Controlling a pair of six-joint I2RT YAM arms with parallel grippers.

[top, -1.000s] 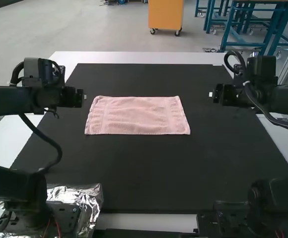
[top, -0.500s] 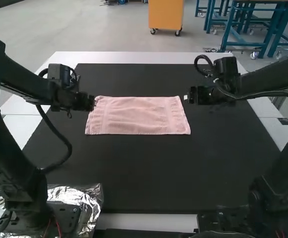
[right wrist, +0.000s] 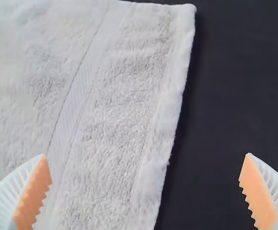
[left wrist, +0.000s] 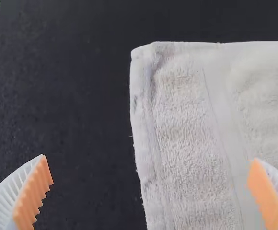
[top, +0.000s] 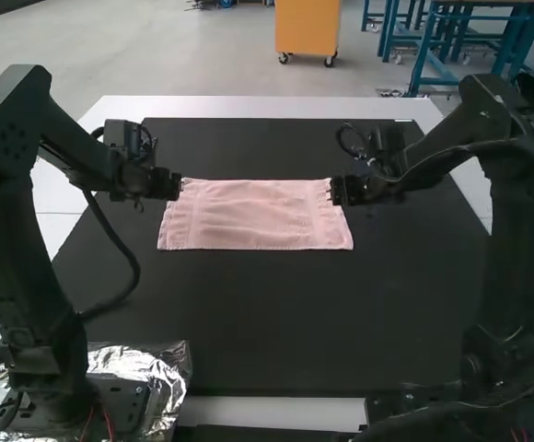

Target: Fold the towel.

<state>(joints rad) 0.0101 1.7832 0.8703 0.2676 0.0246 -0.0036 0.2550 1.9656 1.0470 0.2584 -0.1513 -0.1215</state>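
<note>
White at its rim, the desk (top: 267,106) carries a broad black mat (top: 276,322), with a black jointed left arm (top: 9,230) and a matching right arm (top: 516,239) extended over it from either side. Between their ends lies the pale pink terry towel (top: 253,216), its long axis running from one arm toward the other, so neither seems clearly nearer. It is spread flat in a rectangle, lightly rumpled (whether it is already doubled, I can't tell). The left gripper (left wrist: 149,157) and right gripper (right wrist: 146,154) each straddle a short edge near a corner, jaws wide apart and holding nothing, with one of the ribbed orange pads (right wrist: 256,194) on the towel side and its partner past the hem (left wrist: 140,129). Next, I'd judge, both jaws should go down and pinch those edges together; a shallow grip could slip.
</note>
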